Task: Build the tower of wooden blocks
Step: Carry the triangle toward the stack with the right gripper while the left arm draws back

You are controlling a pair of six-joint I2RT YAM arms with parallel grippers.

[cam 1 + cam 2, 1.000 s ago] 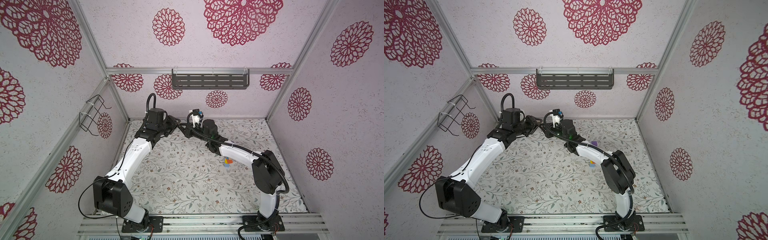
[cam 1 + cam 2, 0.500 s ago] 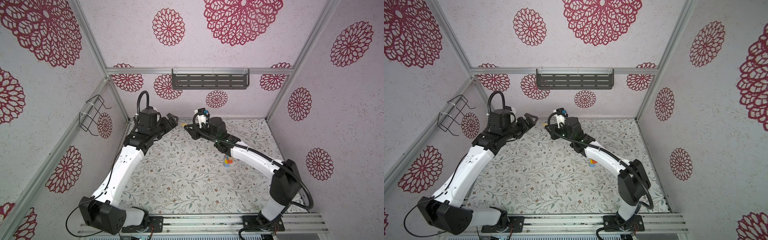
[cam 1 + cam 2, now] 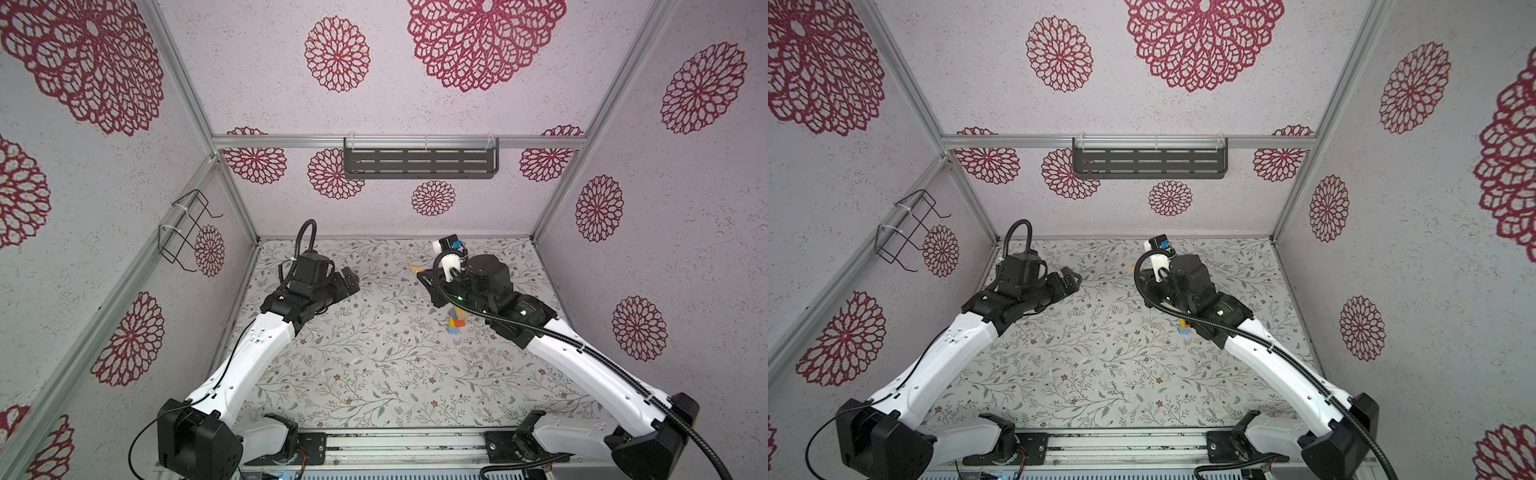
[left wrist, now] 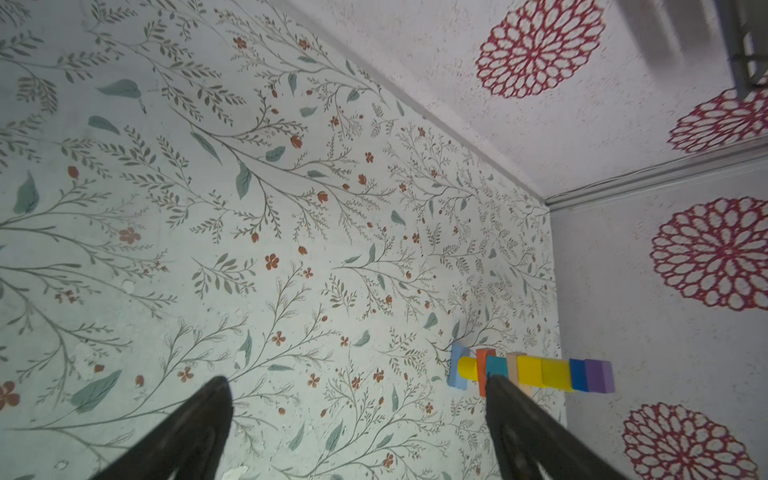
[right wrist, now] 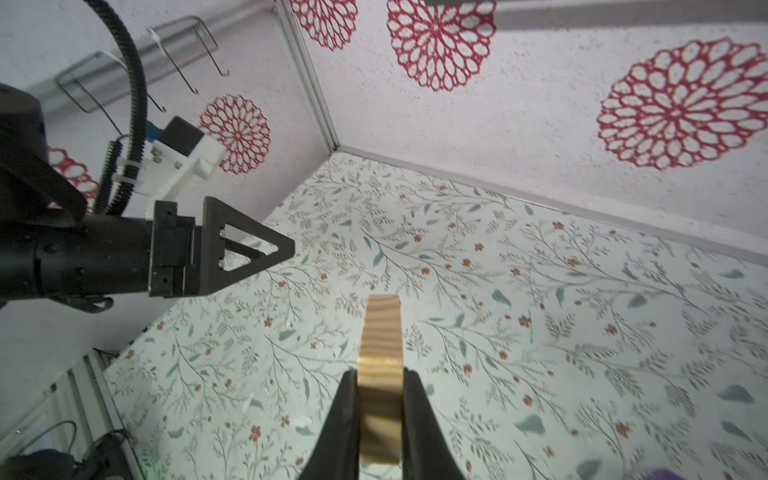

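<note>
The left jaws stand wide open and hold nothing. In the left wrist view the two dark fingers (image 4: 195, 419) are spread far apart with only the flowered counter (image 4: 249, 208) between them. The right jaws are clamped on a tan block (image 5: 380, 357), its wood grain plain in the right wrist view. The block is pinched between the fingers (image 5: 340, 419) and sticks out well past their tips.

The tower (image 4: 532, 372) stands on the right half of the counter. From the counter up it reads light blue, yellow, orange, teal, tan, yellow, yellow, blue, purple. It is a narrow column, with the light blue and orange pieces jutting a little to the sides. One left finger overlaps its lower part in the left wrist view, but the top views show them well apart. In both top views the tower (image 3: 456, 325) (image 3: 1185, 328) is partly hidden under the right arm (image 3: 590, 370), just beside that arm's wrist.

The left arm (image 3: 257, 353) reaches up the left side. The two sets of jaws point towards each other over the far half of the counter, well apart. In a top view the tan block (image 3: 417, 270) shows as a sliver at the tip of the right jaws.
</note>
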